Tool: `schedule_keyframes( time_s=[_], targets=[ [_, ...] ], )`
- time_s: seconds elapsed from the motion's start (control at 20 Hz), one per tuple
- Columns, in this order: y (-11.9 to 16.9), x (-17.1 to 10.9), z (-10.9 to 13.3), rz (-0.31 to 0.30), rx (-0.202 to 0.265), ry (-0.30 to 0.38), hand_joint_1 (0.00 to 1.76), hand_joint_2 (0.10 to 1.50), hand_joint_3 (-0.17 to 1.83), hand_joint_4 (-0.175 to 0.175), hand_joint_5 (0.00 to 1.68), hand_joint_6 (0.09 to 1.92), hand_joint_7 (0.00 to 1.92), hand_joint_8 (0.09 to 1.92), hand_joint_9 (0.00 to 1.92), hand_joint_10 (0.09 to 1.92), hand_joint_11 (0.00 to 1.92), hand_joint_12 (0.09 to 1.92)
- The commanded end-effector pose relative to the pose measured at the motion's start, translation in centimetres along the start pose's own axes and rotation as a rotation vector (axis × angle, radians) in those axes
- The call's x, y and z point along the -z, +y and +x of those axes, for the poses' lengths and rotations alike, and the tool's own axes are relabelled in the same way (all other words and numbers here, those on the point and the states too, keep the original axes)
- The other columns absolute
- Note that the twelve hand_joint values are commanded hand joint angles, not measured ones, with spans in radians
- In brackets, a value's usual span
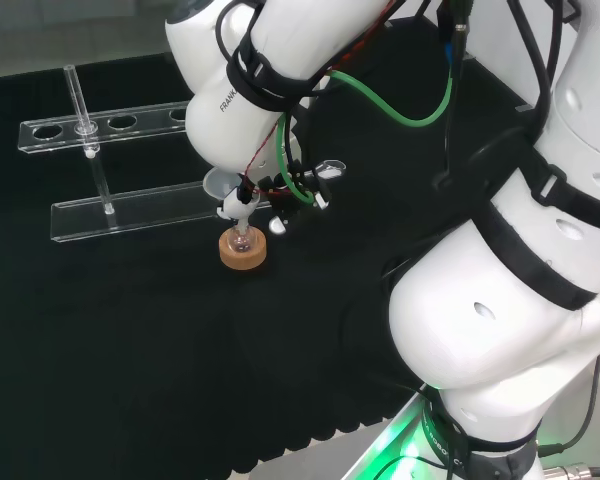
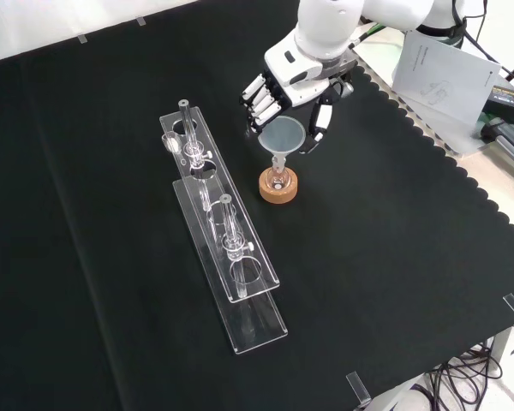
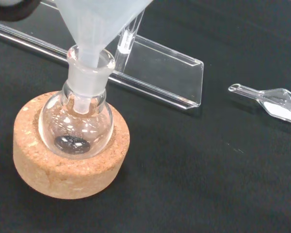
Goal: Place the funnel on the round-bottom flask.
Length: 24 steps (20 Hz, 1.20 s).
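A clear round-bottom flask (image 3: 76, 121) stands upright in a cork ring (image 3: 63, 170) on the black cloth. The translucent funnel (image 3: 99, 24) has its stem down inside the flask's neck. In the front view the hand (image 2: 293, 75) comes in from above; its fingers (image 2: 257, 98) curl at the left of the funnel's rim (image 2: 283, 137) and the thumb sits at its right. The head view has the funnel (image 1: 217, 184) over the flask (image 1: 242, 238) and cork ring (image 1: 243, 254), beside the arm's white link.
A long clear test-tube rack (image 2: 223, 231) holding a few tubes lies left of the flask in the front view. A clear scoop (image 3: 276, 102) with white powder lies on the cloth near the flask. Papers (image 2: 445, 73) lie off the cloth's edge.
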<state>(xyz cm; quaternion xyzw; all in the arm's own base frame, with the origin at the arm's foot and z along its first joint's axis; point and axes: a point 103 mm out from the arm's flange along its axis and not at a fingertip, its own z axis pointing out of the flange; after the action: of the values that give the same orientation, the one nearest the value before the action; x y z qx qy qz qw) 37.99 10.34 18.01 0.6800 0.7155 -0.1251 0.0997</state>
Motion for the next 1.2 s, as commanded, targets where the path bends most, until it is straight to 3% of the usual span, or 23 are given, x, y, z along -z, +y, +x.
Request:
schedule_keyframes(
  time_s=[0.05, 0.55, 1.2],
  targets=[
    [-0.2, -0.4, -0.3, 0.008, 0.004, 0.008, 0.83, 0.7, 0.59, -0.078, 0.74, 0.8, 0.78, 0.93, 0.89, 0.72, 0.54, 1.25],
    [-0.2, -0.7, -0.1, 0.022, -0.005, 0.011, 0.82, 0.69, 0.59, -0.073, 0.64, 0.79, 0.63, 0.89, 0.76, 0.7, 0.44, 1.29],
    [0.7, -0.7, 0.3, 0.024, 0.0, 0.004, 0.81, 0.69, 0.59, -0.072, 0.6, 0.77, 0.6, 0.87, 0.74, 0.69, 0.42, 1.3]
  ],
)
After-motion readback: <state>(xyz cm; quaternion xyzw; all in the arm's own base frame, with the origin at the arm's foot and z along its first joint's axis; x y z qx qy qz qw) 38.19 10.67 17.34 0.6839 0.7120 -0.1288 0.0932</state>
